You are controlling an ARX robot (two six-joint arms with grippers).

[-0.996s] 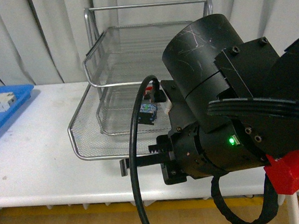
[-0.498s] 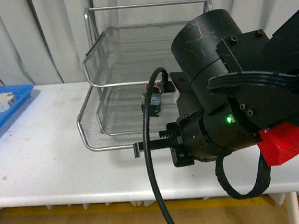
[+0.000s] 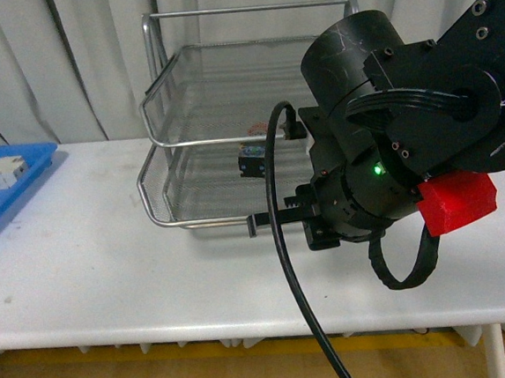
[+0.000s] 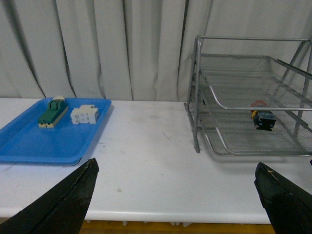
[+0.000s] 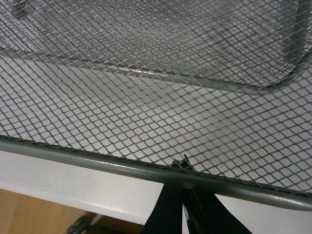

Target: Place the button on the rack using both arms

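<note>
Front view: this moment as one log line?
red-capped button: in silver wire-mesh rack | right gripper: shut on rack rim | left gripper: open

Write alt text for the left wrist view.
A silver wire rack stands on a white table with the red-capped button lying in a lower tier. A blue tray of parts sits apart from it.

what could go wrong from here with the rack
The right claw pinches the rack at its front rim only, so a pull could tilt or skid it toward the table edge. The button lies loose on the mesh and could slide if the rack jolts.
</note>
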